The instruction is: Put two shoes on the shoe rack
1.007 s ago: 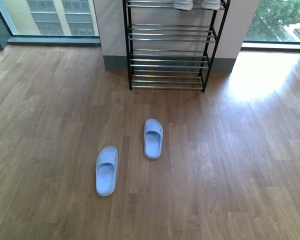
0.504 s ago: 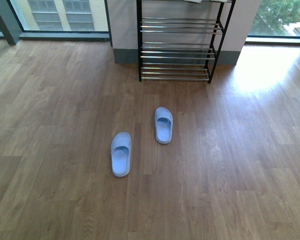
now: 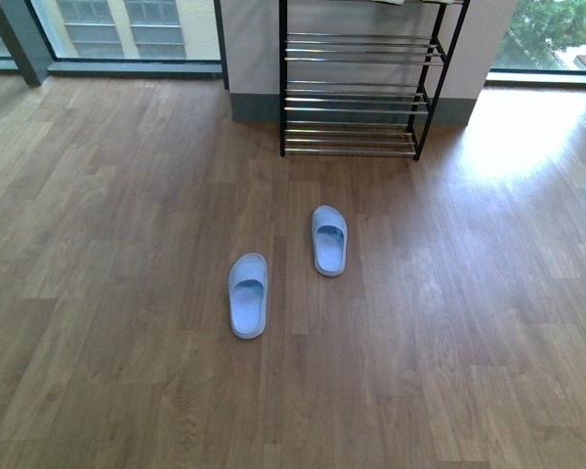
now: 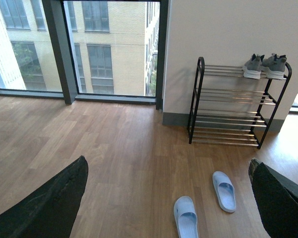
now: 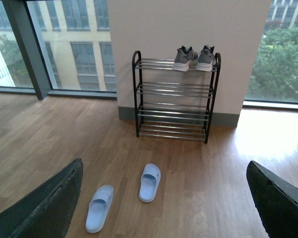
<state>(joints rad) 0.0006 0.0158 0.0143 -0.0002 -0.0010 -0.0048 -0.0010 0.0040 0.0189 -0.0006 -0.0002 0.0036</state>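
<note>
The left hand (image 4: 168, 164) is spread wide. Its two dark fingers (image 4: 49, 203) sit at the far edges of its wrist view with only floor between them, and it holds nothing. The right hand (image 5: 164, 166) is the same, fingers (image 5: 275, 198) far apart and empty. Neither arm shows in the front view.

Well ahead of both hands, far out of reach, the black-framed four-tier shoe rack with chrome-bar shelves (image 5: 174, 91) stands against a pale wall (image 5: 188, 25). The pair of grey mesh sneakers with thick white soles (image 5: 186, 58) sits on its top tier, side by side and upright, toward the end on the right hand's side.

Between the hands and the rack, two pale blue slide slippers (image 3: 247, 295) lie apart from each other on the brown wood-plank floor (image 3: 127, 244), nearer the hands than the rack is.

With both sneakers up on the rack, the placing looks finished, and what remains is a clean finish. The sneakers look level, though they are small at this range. Hold the fingers spread for the approach. The slippers are the two shoes to place, so go to them and pick them up.
</note>
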